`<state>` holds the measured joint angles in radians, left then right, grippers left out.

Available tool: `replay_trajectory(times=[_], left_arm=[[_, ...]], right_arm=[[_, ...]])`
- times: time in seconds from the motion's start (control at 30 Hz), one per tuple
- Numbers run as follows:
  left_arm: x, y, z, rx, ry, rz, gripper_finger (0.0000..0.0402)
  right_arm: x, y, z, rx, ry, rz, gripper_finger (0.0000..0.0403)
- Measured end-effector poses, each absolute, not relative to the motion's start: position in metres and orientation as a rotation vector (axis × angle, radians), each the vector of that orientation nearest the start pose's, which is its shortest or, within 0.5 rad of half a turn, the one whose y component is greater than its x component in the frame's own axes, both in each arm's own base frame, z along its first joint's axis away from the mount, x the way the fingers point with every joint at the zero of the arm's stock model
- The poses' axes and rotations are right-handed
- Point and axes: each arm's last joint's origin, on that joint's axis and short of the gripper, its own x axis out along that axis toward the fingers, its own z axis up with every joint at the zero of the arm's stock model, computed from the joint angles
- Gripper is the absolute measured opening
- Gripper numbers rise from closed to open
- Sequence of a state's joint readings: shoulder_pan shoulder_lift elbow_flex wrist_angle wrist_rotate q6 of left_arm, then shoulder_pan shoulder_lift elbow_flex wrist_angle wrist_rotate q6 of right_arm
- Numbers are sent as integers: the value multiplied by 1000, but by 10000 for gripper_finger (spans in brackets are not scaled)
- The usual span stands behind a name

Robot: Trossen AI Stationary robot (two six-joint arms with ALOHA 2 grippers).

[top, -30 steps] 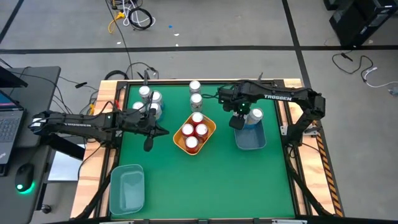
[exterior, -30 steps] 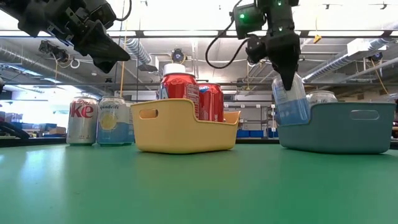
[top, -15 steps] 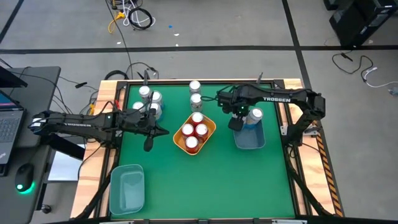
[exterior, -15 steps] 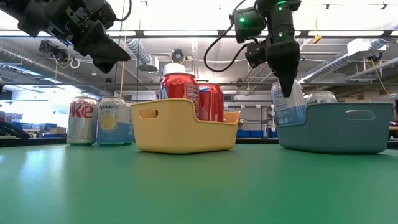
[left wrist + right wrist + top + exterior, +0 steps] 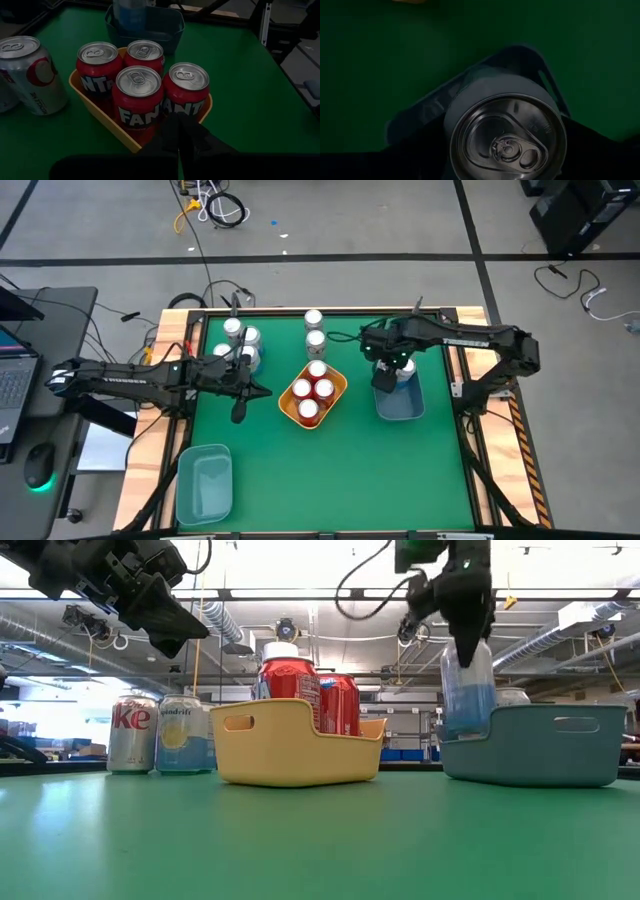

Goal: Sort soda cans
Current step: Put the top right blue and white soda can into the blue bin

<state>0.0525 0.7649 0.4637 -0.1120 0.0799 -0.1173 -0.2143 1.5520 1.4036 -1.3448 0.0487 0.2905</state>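
my right gripper (image 5: 470, 640) has slid the upright blue can (image 5: 467, 692) it's pinching further over the blue bin (image 5: 560, 748), now straight below; left gripper (image 5: 180, 625) pressed together.

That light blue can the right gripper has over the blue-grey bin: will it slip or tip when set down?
The light blue metal can looks smooth-walled, so it may slide in the right gripper, whose fingers clamp near its top. It hangs upright over the blue-grey plastic bin; being tall and narrow, it could tip against the can already inside.
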Motion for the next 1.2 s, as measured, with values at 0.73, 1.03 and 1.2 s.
replay_trajectory(times=[0.73, 1.03, 1.2], left_arm=[[170, 6, 232, -142, 413, -4, 1], [170, 6, 232, -143, 413, -4, 1], [170, 6, 232, -146, 413, -3, 1]], right_arm=[[205, 19, 302, 626, 1405, -753, 288], [197, 21, 259, 623, 1378, -764, 288], [194, 21, 243, 618, 1406, -774, 288]])
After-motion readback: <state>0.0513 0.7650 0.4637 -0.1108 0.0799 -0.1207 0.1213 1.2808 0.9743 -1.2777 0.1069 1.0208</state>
